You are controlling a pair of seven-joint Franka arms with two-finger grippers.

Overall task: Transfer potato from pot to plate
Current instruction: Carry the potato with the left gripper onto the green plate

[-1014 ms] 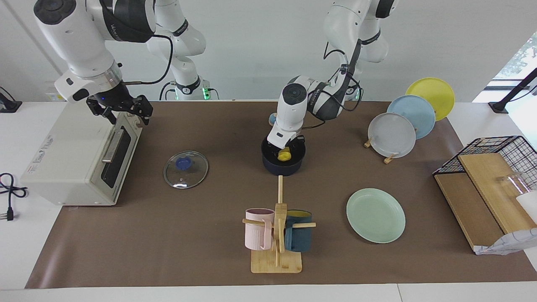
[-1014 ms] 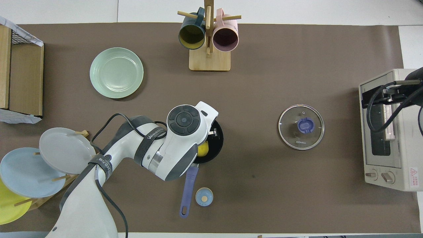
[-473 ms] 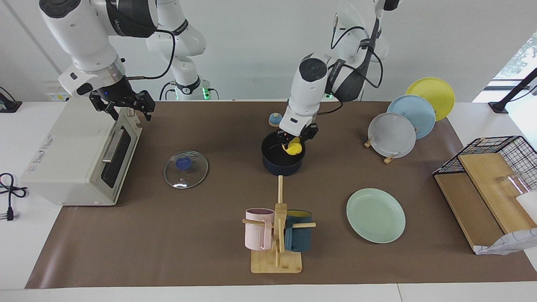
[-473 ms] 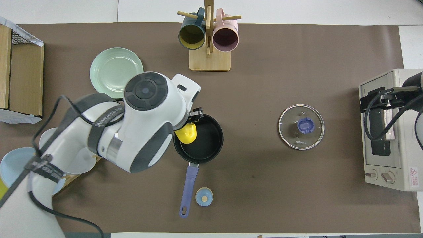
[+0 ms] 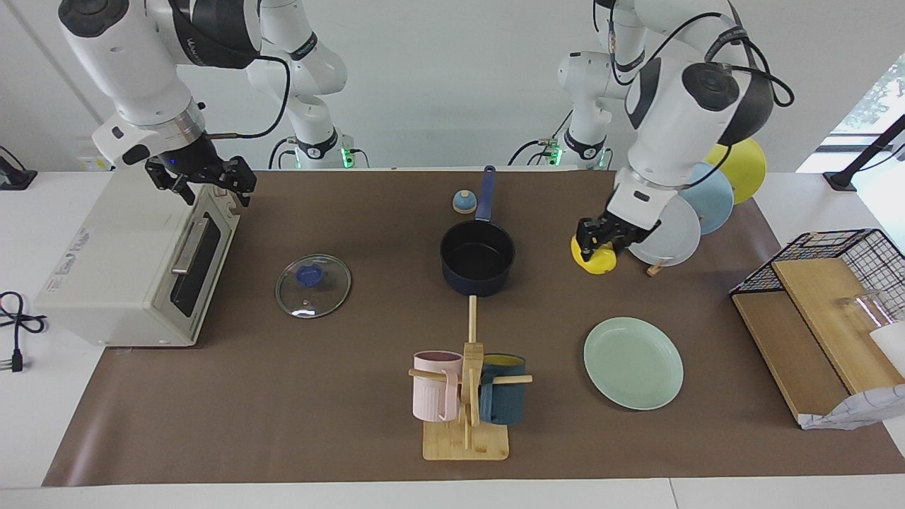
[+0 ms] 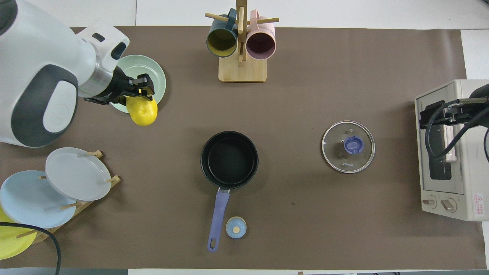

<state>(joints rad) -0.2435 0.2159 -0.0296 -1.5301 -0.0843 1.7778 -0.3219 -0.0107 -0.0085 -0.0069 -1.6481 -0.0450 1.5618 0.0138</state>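
1 potato (image 5: 595, 261) gripped in left hand (image 5: 599, 240), pot (image 5: 477, 260) empty

Toaster oven (image 5: 134, 265), glass lid (image 5: 313, 285), mug rack (image 5: 467, 403)

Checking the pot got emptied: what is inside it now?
Nothing: the pot shows only its bare black bottom. The potato hangs in the left pincer, short of the plate. None of the pot's inside is covered.

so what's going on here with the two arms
The left gripper is shut on the yellow potato and carries it in the air between the navy saucepan, now empty, and the mint-green plate, which has nothing on it yet. The right gripper waits over the toaster oven, fingers open. The saucepan's glass lid lies on the mat beside it.
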